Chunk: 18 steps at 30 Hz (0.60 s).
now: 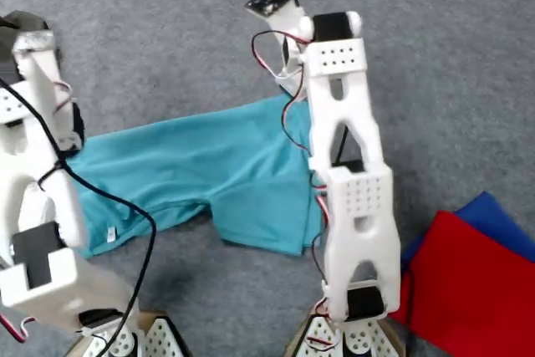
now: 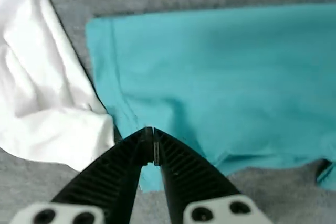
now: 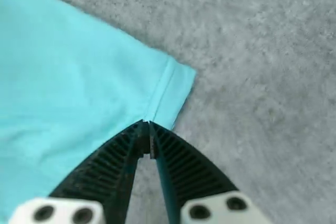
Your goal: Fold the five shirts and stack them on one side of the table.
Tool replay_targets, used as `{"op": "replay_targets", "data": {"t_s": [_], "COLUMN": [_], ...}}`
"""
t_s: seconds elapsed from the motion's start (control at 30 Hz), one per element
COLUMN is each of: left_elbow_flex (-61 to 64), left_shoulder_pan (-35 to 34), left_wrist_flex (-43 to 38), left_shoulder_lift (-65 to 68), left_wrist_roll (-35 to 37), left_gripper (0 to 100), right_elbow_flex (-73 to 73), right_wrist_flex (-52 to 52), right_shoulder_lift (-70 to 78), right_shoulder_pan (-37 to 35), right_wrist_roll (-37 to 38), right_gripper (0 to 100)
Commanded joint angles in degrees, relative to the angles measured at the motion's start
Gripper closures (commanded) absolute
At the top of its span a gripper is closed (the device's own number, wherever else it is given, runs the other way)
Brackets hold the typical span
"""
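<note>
Both arms were built of white printed plastic. The right arm (image 1: 347, 181) had long links with triangular cut-outs and panels of small dotted holes. Black servo blocks sat between the links, and thin red, black and white wires looped along its side. The left arm (image 1: 38, 206) carried a thick black cable across its white shells. The left gripper (image 2: 152, 145) and right gripper (image 3: 146, 137) each had black jaws, ribbed on the inner faces. Behind the jaws sat white mounts with dark round screw holes.
</note>
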Motion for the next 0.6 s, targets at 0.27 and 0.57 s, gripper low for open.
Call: {"op": "replay_targets", "data": {"t_s": [0.27,0.57], "left_elbow_flex": [39.21,43.87], "left_shoulder_pan": [1.93,2.20], "left_wrist_flex": [-18.29,-27.16], "left_shoulder_lift": [-21.49,-17.63], "left_wrist_roll": [-0.18,2.37], "left_gripper": [98,98], "right_elbow_flex": [36.18,60.18], "right_wrist_flex": [-9.23,-27.96], "right_shoulder_lift": [-26.51,-27.56], "right_shoulder_pan": [-1.45,-1.63], "right_wrist_roll": [-1.32,-2.73], "right_gripper": [99.1,99.1]}}
